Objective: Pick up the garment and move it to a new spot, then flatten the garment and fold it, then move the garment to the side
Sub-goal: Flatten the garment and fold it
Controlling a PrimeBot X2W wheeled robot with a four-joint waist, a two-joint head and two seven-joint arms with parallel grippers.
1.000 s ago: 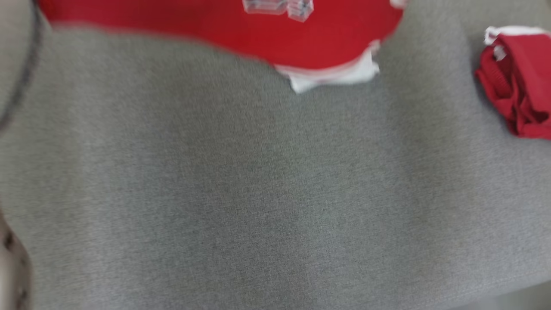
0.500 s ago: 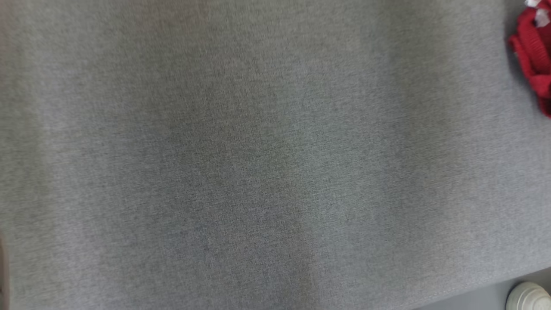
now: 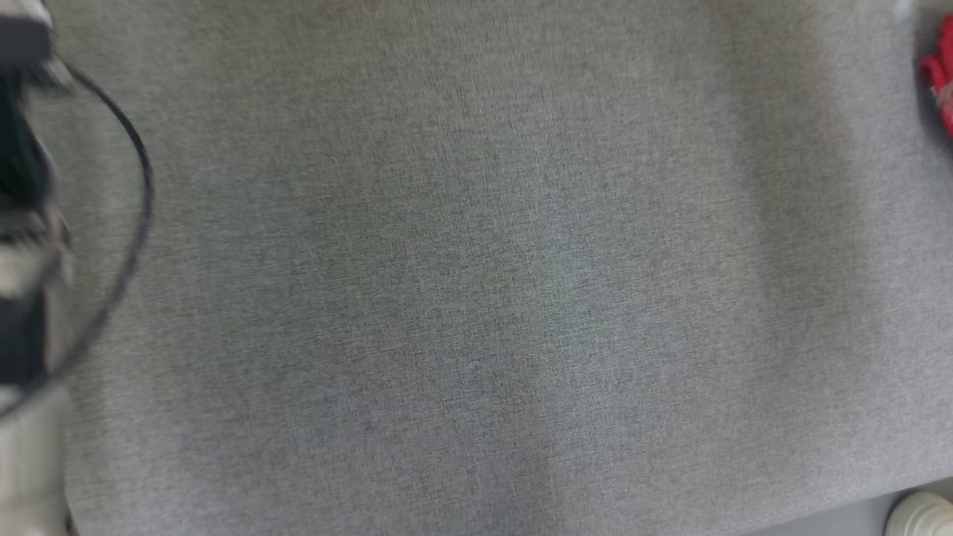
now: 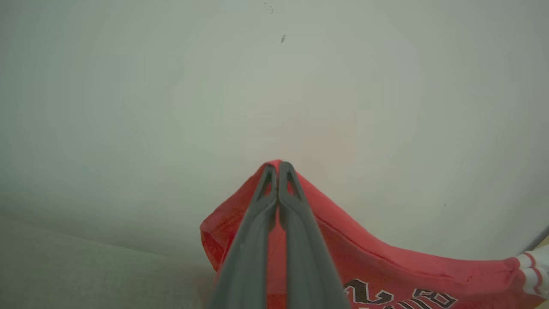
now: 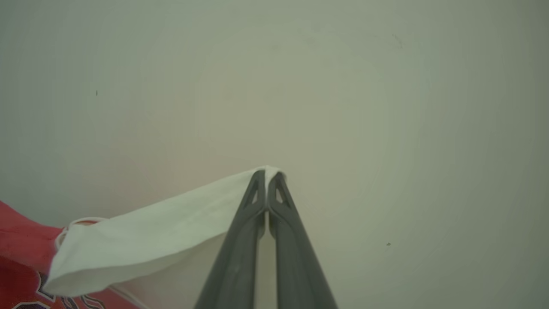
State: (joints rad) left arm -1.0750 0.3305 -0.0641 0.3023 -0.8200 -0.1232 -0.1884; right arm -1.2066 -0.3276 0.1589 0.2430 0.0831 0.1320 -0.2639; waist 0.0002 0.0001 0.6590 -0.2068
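Observation:
The garment is red with black-and-white lettering and a white sleeve. In the left wrist view my left gripper (image 4: pixel 279 165) is shut on a red fold of the garment (image 4: pixel 364 262), which hangs lifted in front of a pale wall. Over in the right wrist view my right gripper (image 5: pixel 268 174) is shut on the white sleeve (image 5: pixel 163 236), and the red body (image 5: pixel 21 249) trails off at the lower left. The cloth stretches between the two grippers.
The grey fabric table (image 3: pixel 476 268) spans the head view. A second crumpled red garment (image 3: pixel 939 97) lies at its right edge. A blurred dark arm part (image 3: pixel 18 171) with a black cable (image 3: pixel 141 186) is at the left. A white round object (image 3: pixel 919 514) sits on the floor, bottom right.
The head camera has shifted: the red garment that hung at the top has left the picture, the crumpled red garment slid toward the right edge, and an arm part appeared at the left.

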